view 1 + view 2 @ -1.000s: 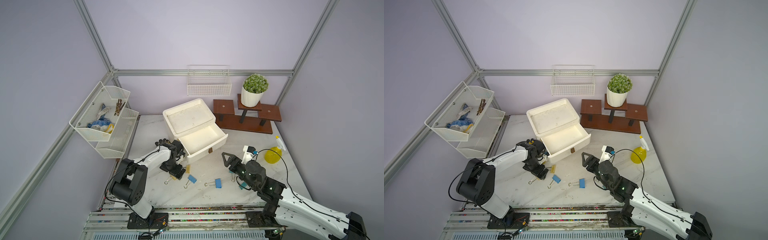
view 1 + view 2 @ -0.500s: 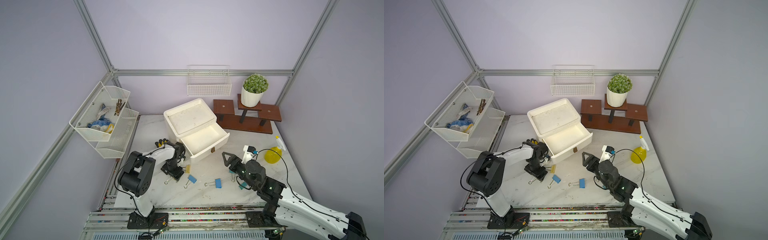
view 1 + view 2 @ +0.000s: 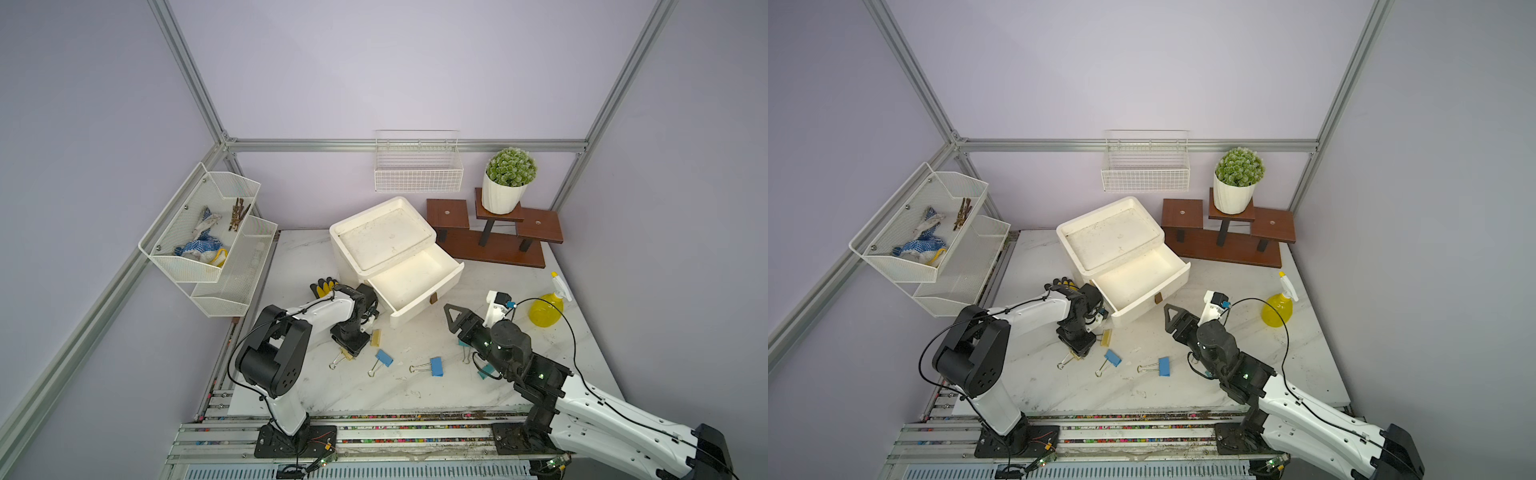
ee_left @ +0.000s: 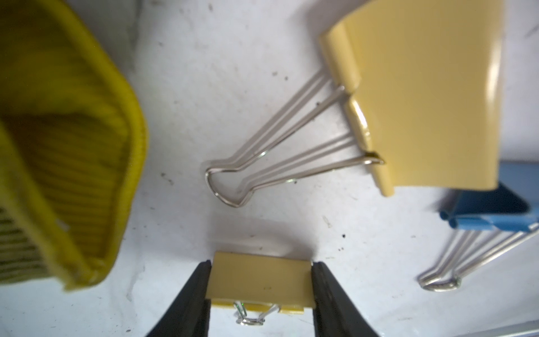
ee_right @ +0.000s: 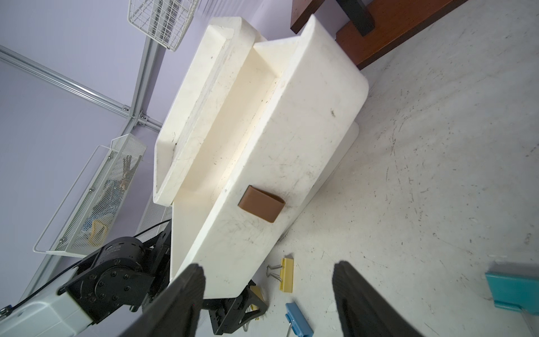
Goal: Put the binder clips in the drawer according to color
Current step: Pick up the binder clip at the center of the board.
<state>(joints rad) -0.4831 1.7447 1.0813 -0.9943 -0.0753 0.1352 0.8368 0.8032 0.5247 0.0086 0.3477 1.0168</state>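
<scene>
My left gripper (image 4: 261, 280) is shut on a pale yellow binder clip (image 4: 259, 280) lying on the table, pads on the clip body's two ends; in both top views it (image 3: 351, 347) (image 3: 1077, 345) stands just left of the drawer chest (image 3: 386, 241). The chest's top drawer (image 3: 415, 282) (image 5: 291, 116) is pulled out and looks empty. A second yellow clip (image 3: 376, 337) (image 4: 423, 102) lies beside it, and two blue clips (image 3: 384, 357) (image 3: 436, 365) are toward the front. Two teal clips (image 3: 463, 343) (image 3: 484, 374) are partly hidden under my right arm. My right gripper (image 3: 455, 318) (image 5: 268, 271) is open and holds nothing, facing the drawer front.
A yellow spray bottle (image 3: 544, 309) stands at the right. A brown wooden stand (image 3: 490, 249) with a potted plant (image 3: 509, 178) is at the back, to the right of the chest. White wire baskets (image 3: 208, 232) hang at the left. A black-and-yellow glove (image 3: 324, 286) lies behind my left arm.
My left gripper came down beside the drawer and closed from wide open onto the yellow clip. The left arm's elbow swung inward. The right arm has not moved.
</scene>
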